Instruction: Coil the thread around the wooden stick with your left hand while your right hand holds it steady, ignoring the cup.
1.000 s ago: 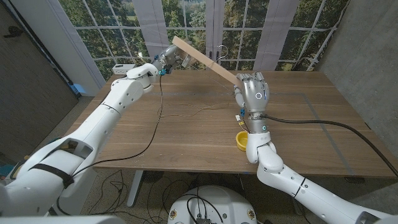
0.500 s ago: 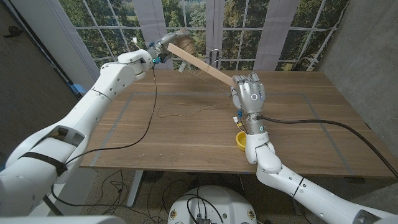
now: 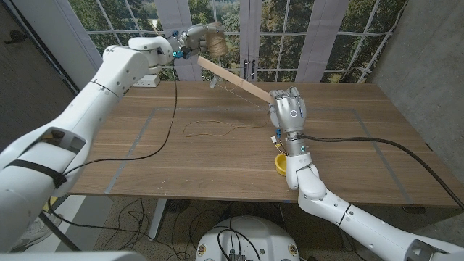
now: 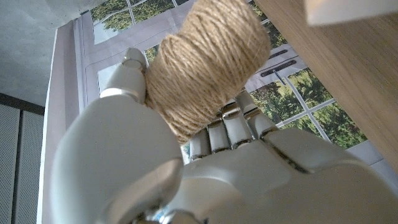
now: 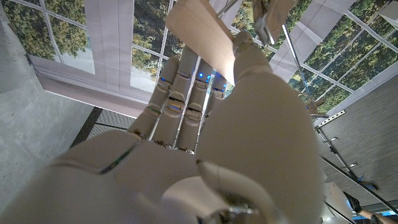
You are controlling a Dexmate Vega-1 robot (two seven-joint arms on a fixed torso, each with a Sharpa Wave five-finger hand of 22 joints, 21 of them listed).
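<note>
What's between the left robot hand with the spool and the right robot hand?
In the head view, the wooden stick spans most of the stretch, slanting down from near the left robot hand, which holds the twine spool, into the right robot hand.

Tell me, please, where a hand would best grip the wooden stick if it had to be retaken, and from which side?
Probably the lower end, where the right hand holds the wooden stick now. The stick is a flat slat tilted up toward the windows, so fingers should close across its broad faces, coming from the robot's side. The upper end is best left free near the left hand and its twine ball.
</note>
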